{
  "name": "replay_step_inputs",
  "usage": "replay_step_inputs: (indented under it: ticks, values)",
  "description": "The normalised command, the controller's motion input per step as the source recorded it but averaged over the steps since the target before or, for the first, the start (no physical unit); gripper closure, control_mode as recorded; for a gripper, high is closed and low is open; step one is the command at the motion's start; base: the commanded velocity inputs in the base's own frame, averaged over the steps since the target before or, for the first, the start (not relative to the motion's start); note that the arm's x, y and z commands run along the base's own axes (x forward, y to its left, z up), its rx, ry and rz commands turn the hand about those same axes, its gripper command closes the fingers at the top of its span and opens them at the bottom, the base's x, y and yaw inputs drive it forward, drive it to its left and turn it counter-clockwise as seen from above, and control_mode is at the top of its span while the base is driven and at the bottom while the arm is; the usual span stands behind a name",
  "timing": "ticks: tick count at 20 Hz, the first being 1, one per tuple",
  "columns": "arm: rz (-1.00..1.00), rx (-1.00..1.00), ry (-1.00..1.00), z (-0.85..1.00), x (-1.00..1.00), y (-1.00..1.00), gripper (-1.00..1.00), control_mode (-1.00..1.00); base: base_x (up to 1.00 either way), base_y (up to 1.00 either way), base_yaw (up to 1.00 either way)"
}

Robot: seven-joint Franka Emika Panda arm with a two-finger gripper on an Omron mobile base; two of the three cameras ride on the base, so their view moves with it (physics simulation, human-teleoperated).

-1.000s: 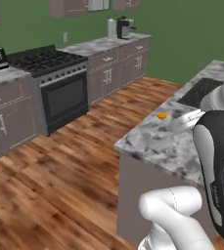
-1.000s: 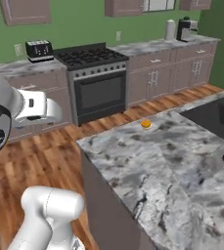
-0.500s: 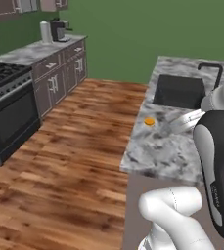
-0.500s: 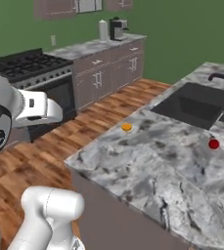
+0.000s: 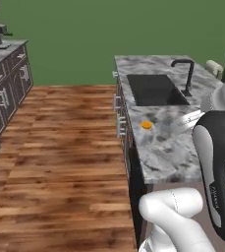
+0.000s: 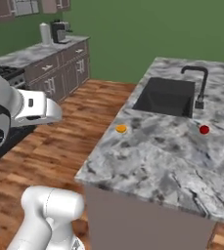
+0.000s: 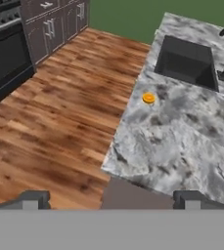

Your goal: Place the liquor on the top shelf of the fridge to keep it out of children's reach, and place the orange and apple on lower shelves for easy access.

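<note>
Gripper: you are looking along it in the hand view; its two finger tips are standing wide apart at the bottom, gripping nothing, hanging short of the near corner of the counter.
Counter: grey marbled island top is lying just ahead of your gripper, with wooden floor running along its left side.
Orange: it is sitting on the counter near its floor-side edge, just short of the sink; you are seeing it too in the left base view and the right base view.
Apple: it is resting on the counter well apart from the orange, just in front of the faucet base.
Sink: the dark basin is lying beyond both fruits, with the black faucet standing at its right side.
Far cabinets: they are lining the green wall across the floor, carrying a coffee machine.
</note>
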Motion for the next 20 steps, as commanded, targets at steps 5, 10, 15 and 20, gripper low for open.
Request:
replay_step_inputs:
  ticks: [5,10,15,20]
  values:
    - [0.0,0.0,0.0,0.0,0.0,0.0,-1.0,1.0,0.01,0.66,-0.53]
    - [0.0,0.0,0.0,0.0,0.0,0.0,-1.0,1.0,0.08,0.73,-0.54]
    - [0.0,0.0,0.0,0.0,0.0,0.0,-1.0,1.0,0.16,0.8,-0.56]
    - [0.0,0.0,0.0,0.0,0.0,0.0,-1.0,1.0,0.22,0.86,-0.56]
